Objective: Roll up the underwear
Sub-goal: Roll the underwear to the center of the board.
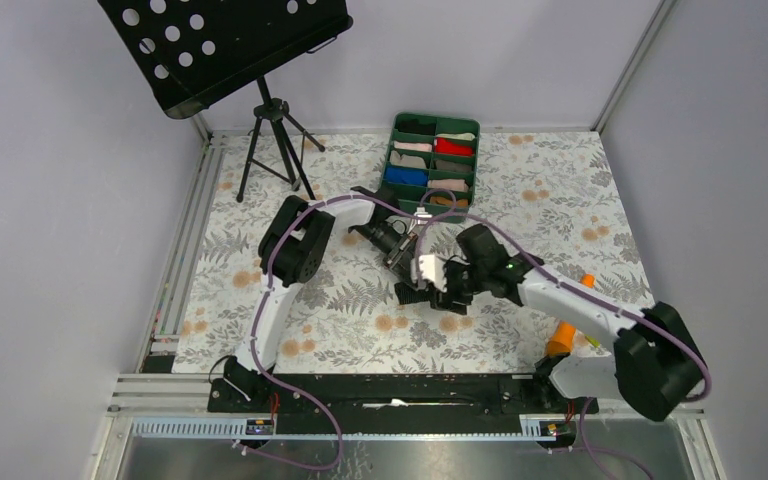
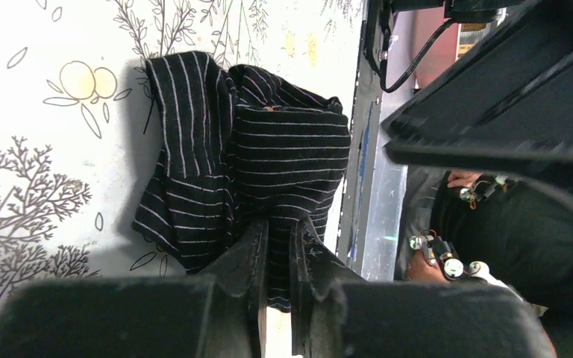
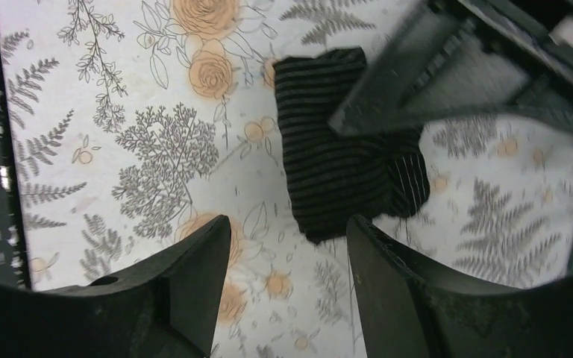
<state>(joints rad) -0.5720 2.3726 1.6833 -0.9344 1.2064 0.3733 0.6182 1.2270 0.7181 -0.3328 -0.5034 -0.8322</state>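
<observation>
Mid-roll: the left pincer [image 2: 277,233] was nipped tight on the bunched underwear [image 2: 268,164] lying on the tabletop [image 2: 30,45]. The right pincer [image 3: 287,239] hovered beside it, agape and empty. It likely needed to pin the fold next.

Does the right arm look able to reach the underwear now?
Probably yes: the right hand is open, the underwear lies just beyond its fingertips with nothing between; the left hand grips only the far side.
</observation>
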